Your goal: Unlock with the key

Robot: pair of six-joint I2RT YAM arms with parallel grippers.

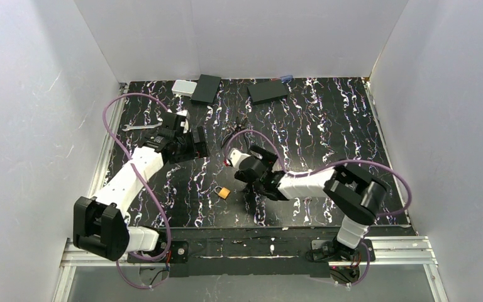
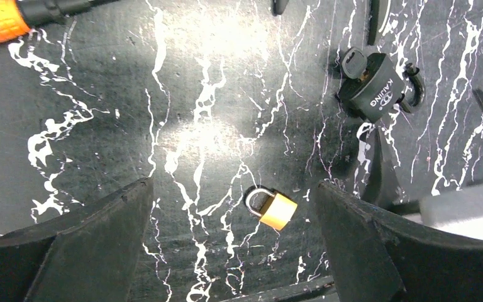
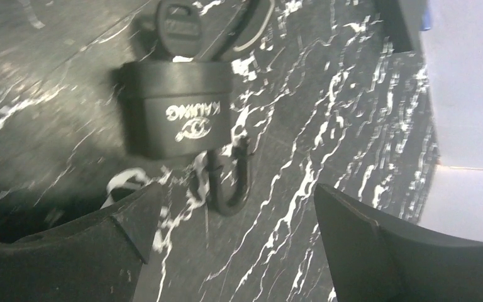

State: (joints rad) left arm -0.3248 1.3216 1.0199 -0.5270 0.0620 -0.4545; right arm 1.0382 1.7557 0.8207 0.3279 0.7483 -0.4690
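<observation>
With my left gripper [image 2: 233, 189] and right gripper [image 3: 239, 195] both spread and empty, the black padlock [image 3: 179, 116] lies loose, so a clumsy grasp could slide it or dislodge its key [image 3: 179, 25].

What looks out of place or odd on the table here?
Nothing damaged or spilled. The black padlock lies flat, key in it, its shackle apparently swung open; a small brass padlock lies nearby.

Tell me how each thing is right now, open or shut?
Black lock: key in it, loop looks popped open.
Key: stuck in the black lock.
Small gold lock: shut, lying flat, no key.
Left claw: open, empty.
Right claw: open, empty.
</observation>
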